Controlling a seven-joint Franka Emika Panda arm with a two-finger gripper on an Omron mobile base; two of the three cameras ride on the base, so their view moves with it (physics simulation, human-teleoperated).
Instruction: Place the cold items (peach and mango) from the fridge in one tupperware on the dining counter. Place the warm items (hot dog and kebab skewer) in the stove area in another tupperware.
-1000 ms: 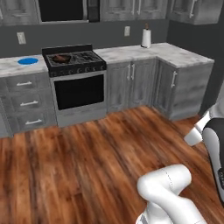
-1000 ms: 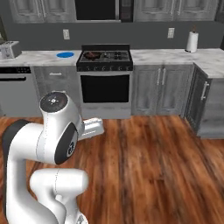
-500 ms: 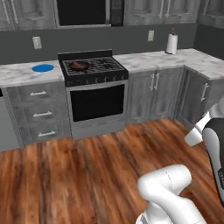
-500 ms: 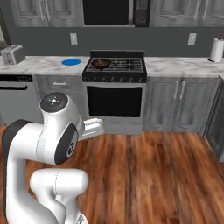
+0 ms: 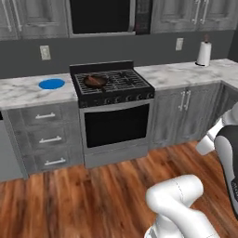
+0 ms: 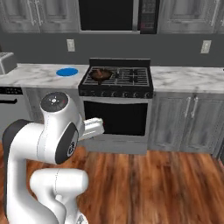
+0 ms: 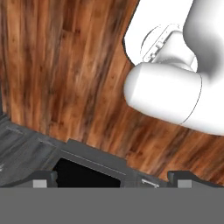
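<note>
A: Where's the claw?
B: Jaws spread wide, holding nothing, aimed down at the wood floor.
A: The warm food?
B: Something brown lies in the pan on the stove; I can't tell what.

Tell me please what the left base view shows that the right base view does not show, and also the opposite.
Left base view alone: a paper towel roll stands on the counter right of the stove, near the corner where the counter turns.

Right base view alone: a toaster sits at the far left of the counter, with a dishwasher front below it.

Both: the stove carrying a pan on a left burner, a blue plate on the counter left of it, the oven door, the microwave above, and the wood floor.
</note>
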